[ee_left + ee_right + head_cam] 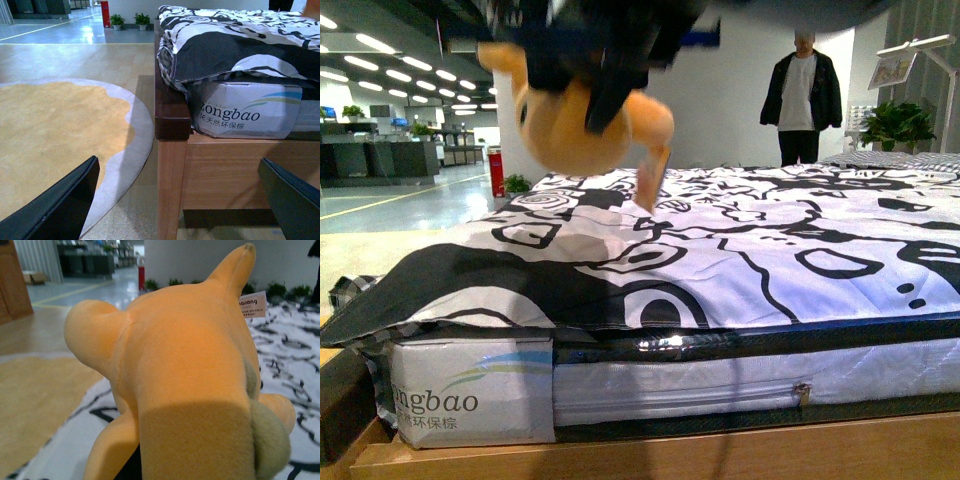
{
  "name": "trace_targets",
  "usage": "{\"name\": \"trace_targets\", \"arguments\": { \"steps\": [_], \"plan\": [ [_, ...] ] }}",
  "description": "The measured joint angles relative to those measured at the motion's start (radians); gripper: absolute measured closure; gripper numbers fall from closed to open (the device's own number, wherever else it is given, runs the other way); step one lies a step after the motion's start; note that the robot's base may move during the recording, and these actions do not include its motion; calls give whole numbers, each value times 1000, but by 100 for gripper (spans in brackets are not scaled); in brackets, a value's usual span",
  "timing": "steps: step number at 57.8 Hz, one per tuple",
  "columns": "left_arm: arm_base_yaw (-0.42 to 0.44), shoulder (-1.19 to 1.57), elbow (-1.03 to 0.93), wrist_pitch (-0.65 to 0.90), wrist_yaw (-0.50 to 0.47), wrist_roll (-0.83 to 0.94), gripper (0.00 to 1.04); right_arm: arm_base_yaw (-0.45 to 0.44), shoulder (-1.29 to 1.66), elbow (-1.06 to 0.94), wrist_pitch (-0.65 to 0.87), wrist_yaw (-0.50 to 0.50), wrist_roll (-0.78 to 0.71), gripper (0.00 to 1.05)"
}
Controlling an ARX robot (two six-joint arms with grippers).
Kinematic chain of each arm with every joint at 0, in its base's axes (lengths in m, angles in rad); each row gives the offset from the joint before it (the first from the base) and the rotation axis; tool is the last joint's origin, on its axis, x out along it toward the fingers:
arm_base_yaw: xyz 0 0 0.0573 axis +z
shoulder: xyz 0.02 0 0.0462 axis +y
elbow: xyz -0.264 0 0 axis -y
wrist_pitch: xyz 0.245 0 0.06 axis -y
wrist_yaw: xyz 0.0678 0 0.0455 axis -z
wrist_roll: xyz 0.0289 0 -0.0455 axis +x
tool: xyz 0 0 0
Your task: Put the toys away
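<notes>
The orange-yellow plush toy (570, 125) hangs in the air above the left part of the bed, a limb dangling down. My right gripper (590, 60) is shut on the plush toy from above at the top of the front view. In the right wrist view the plush toy (185, 365) fills the frame, with a white tag (252, 305) near its raised limb; the jaws are hidden behind it. My left gripper (185, 200) is open and empty, low beside the bed's wooden corner post (171, 165), its dark fingers (60, 205) at both sides.
The bed (740, 250) has a black-and-white patterned cover and a wrapped mattress (470, 395) on a wooden frame (670, 450). A round yellow rug (55, 135) lies on the floor beside it. A person (800, 95) stands behind the bed; potted plants (895, 125) at right.
</notes>
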Motion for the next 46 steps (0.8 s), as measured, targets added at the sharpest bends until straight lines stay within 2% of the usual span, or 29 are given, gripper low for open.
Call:
{"name": "trace_targets", "arguments": {
  "steps": [7,16,34,40,46],
  "plan": [
    [0,0,0,0,0,0,6,-41,-154,-71,10,-58,-23,95],
    [0,0,0,0,0,0,6,-164,-392,-235,-3,-171,-23,95],
    [0,0,0,0,0,0,6,-399,-819,-613,-89,-449,188,95],
    [0,0,0,0,0,0,6,-422,-955,-737,-89,-470,219,95],
    [0,0,0,0,0,0,6,-398,-1102,-898,-112,-456,217,95]
  ]
}}
